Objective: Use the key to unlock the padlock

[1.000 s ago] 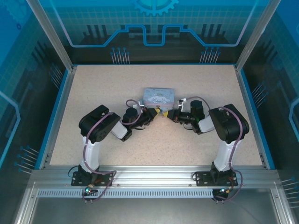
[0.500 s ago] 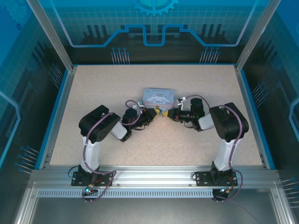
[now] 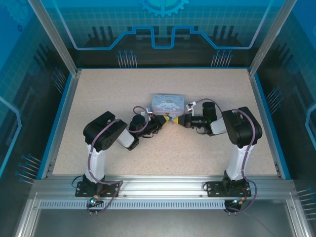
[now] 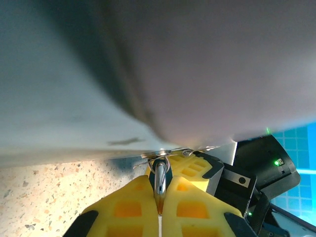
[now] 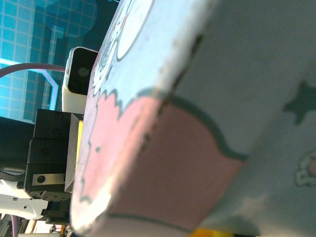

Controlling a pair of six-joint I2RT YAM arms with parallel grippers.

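The pale blue tin (image 3: 168,102) lies mid-table, and both grippers meet just in front of its near side. My left gripper (image 3: 166,118) is shut on the padlock (image 4: 160,173), a small dark piece with a silvery bar and a brassy glint, pinched between the yellow fingers (image 4: 133,202). My right gripper (image 3: 177,120) faces it from the right. Its yellow fingers (image 4: 190,170) sit just behind the padlock, with a thin silvery strip, the key (image 4: 200,149), at their tips. In the right wrist view the tin (image 5: 222,74) hides the jaws except a yellow sliver (image 5: 217,232).
The tin's side (image 4: 173,64) looms close by the left fingers. Speckled tabletop (image 3: 123,89) stretches on all sides, bounded by a blue rim (image 3: 61,113) and glass walls. The left arm's wrist housing (image 5: 79,74) shows beyond the tin.
The right wrist has shifted a little away from the near edge, its fingers staying nearly in place. The left arm has stayed put.
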